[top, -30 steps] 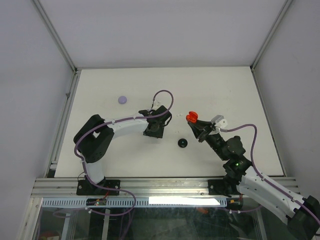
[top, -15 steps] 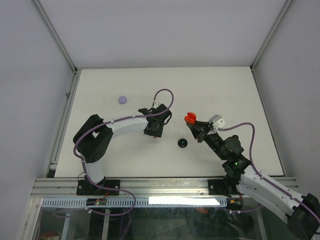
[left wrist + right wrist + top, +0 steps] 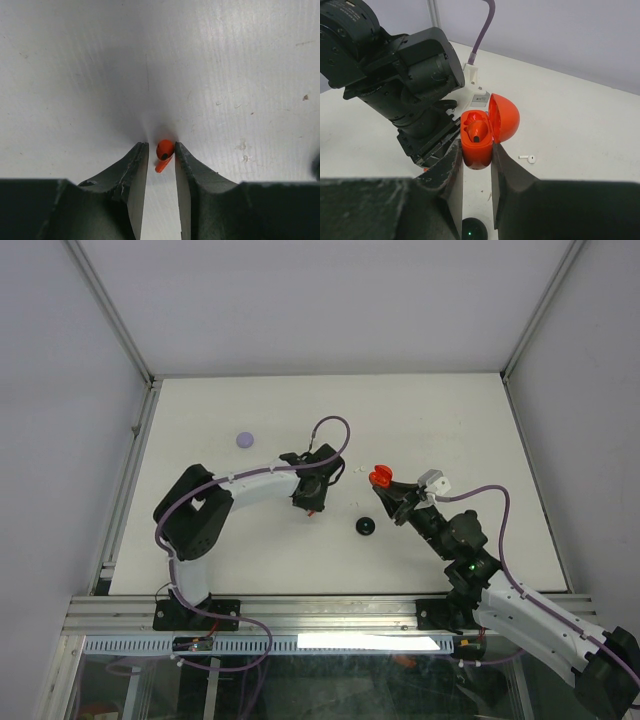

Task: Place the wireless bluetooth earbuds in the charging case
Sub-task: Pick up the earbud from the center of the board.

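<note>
Top external view, from the left: a lavender case (image 3: 245, 439) sits alone on the white table (image 3: 450, 420), well apart from both arms. Next comes the left gripper (image 3: 160, 145), tipped down onto the table. In its wrist view its fingers (image 3: 136, 162) stand either side of the red earbud (image 3: 165, 149), which lies flat with its stem pointing back between them. The gap is narrow but not clamped: the bud seems to touch one finger, while a sliver of table shows on the other side. The view is too tight to be sure of that contact.

Further right, a white earbud (image 3: 527, 158) lies loose on the table and a black case (image 3: 366, 526) sits near the middle. The right gripper (image 3: 475, 145) is clenched on the red case (image 3: 478, 156), held up off the table with its lid hinged open away from the left arm. One socket looks already filled.

The red bud is probably very light, hard and smooth. It is likely to squirt sideways or roll if squeezed off-centre. The best hold is across the round head, leaving the stem free to drop into the empty socket. A gentle pinch should do, since the bud has almost no weight to carry.
</note>
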`<action>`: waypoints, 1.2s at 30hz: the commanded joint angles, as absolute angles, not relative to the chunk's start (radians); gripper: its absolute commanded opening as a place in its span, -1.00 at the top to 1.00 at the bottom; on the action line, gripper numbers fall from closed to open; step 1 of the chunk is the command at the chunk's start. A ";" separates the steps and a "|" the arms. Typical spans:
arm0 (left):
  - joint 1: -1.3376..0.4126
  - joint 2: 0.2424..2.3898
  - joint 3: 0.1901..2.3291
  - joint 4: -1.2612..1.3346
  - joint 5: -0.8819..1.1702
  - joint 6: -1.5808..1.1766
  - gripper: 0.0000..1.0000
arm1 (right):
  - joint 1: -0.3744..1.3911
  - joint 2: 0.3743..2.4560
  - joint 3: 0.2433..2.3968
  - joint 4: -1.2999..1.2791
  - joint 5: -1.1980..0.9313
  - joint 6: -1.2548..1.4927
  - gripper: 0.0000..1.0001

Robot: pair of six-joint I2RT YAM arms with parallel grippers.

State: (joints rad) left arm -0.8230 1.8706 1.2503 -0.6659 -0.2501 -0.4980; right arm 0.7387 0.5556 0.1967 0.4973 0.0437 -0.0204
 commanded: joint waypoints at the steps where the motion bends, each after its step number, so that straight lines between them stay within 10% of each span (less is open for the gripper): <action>1: -0.816 1.886 1.282 -0.647 -0.226 -0.472 0.44 | 0.742 0.546 0.206 0.566 0.034 -0.010 1.00; 18: -0.798 1.783 1.269 -0.637 -0.234 -0.487 0.87 | 0.742 0.594 0.227 0.564 -0.019 -0.015 1.00; 36: -0.797 1.353 1.214 -0.384 -0.145 -0.439 0.88 | 0.742 0.716 0.244 0.765 -0.130 -0.012 1.00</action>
State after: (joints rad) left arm -0.8032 1.4757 1.2430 -0.5377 -0.2100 -0.4683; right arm 0.7387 0.6910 0.1970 0.6094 -0.0772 -0.0204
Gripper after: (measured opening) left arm 0.154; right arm 0.228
